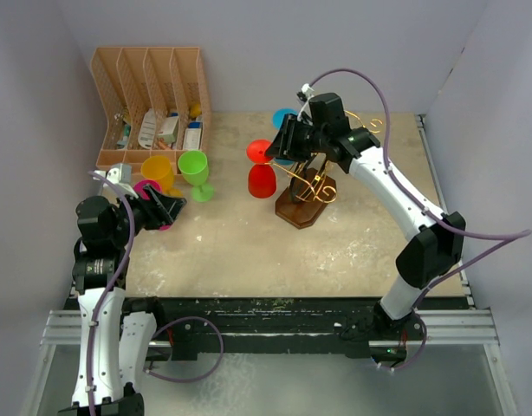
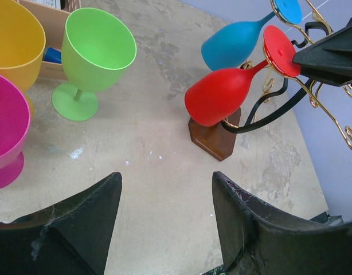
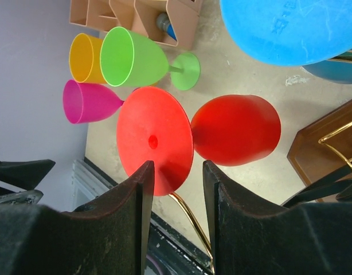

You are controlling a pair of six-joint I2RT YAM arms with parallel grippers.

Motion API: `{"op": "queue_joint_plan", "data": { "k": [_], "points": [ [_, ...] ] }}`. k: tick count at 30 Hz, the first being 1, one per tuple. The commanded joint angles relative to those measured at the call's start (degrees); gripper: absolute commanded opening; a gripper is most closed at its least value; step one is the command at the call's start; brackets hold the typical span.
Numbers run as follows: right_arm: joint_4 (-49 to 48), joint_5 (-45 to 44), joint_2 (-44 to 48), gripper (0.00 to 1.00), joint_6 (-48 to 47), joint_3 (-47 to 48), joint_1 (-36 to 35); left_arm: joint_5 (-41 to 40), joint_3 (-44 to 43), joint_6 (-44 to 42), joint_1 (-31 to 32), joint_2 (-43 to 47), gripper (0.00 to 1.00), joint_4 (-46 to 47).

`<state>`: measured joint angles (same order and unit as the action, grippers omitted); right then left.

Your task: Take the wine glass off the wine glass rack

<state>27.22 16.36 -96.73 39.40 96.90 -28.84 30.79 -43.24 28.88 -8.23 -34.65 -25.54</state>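
Note:
The wine glass rack (image 1: 311,184), gold wire on a brown base (image 2: 215,137), stands right of centre. A red wine glass (image 1: 262,180) hangs on it by its round foot (image 3: 155,140), bowl (image 3: 236,129) pointing down and outward. A blue glass (image 2: 233,46) hangs behind it. My right gripper (image 1: 280,139) is open at the red foot; in the right wrist view its fingertips (image 3: 178,166) straddle the disc's lower edge, with a gold wire arm (image 3: 193,217) running between them. My left gripper (image 1: 171,206) is open and empty (image 2: 167,177), well above the table at the left.
Green (image 1: 195,172), yellow (image 1: 157,170) and pink (image 1: 150,192) glasses stand upright at the left, close to my left gripper. A tan slotted organizer (image 1: 152,104) with small items sits at the back left. Grey walls close in both sides.

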Motion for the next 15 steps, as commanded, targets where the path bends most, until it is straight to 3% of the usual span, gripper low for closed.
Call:
{"op": "queue_joint_plan", "data": {
  "k": [1, 15],
  "points": [
    [-1.2, -2.1, 1.0, 0.42, -0.6, 3.1, -0.2, 0.3, -0.1, -0.8, 0.0, -0.1, 0.68, 2.0],
    [-7.2, 2.8, 1.8, 0.41, 1.2, 0.6, -0.2, 0.3, 0.0, -0.7, 0.0, -0.2, 0.68, 2.0]
  ]
}}
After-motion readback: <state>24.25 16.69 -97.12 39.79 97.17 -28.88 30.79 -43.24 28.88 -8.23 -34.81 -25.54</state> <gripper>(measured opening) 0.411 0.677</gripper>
